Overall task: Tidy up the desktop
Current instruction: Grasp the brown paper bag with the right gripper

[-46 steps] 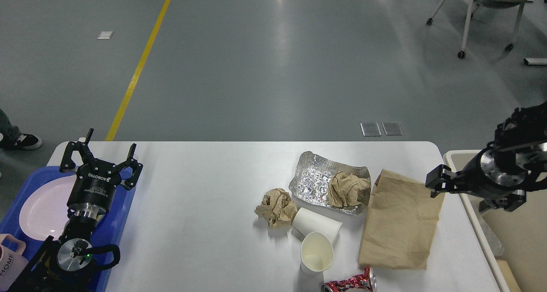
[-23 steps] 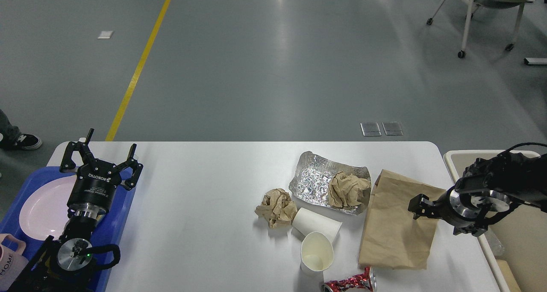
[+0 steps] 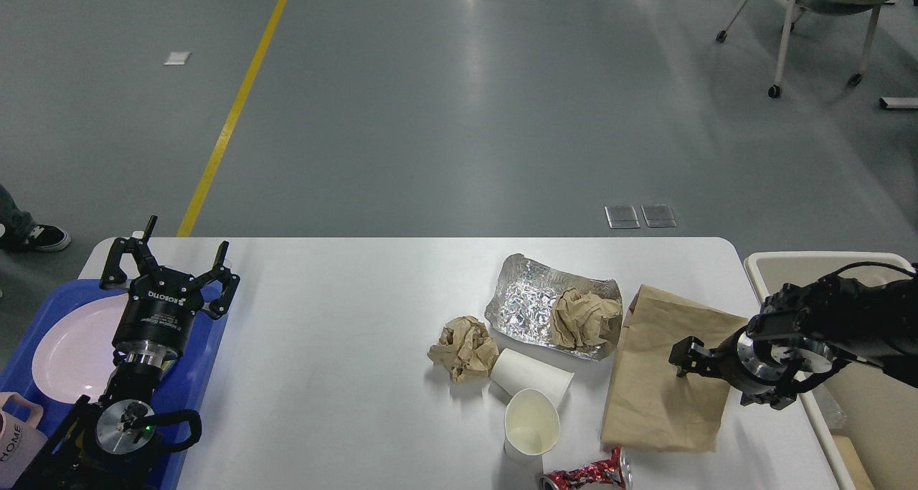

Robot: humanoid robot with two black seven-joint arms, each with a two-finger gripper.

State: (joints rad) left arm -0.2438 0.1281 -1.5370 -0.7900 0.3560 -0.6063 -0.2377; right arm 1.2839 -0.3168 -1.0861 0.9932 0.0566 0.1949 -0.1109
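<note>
The white desktop (image 3: 344,346) carries litter on its right half. A foil sheet (image 3: 527,305) holds one crumpled brown paper wad (image 3: 584,319); a second wad (image 3: 465,346) lies to its left. Two white paper cups lie in front, one on its side (image 3: 534,377) and one with its mouth toward me (image 3: 531,427). A flat brown paper bag (image 3: 656,389) lies at the right, a crushed red can (image 3: 588,473) at the front edge. My right gripper (image 3: 686,359) hovers low over the bag's right part, seen end-on. My left gripper (image 3: 171,264) stands open and empty over the desktop's left end.
A blue tray (image 3: 197,375) at the left holds a pink plate (image 3: 68,346) and a pink mug (image 3: 18,436). A cream bin (image 3: 871,418) stands just off the desktop's right edge, under my right arm. A wheeled chair (image 3: 810,16) stands far back right.
My right arm has come down and to the left, from above the bin's edge to low over the paper bag. The left arm and the litter have not moved.
</note>
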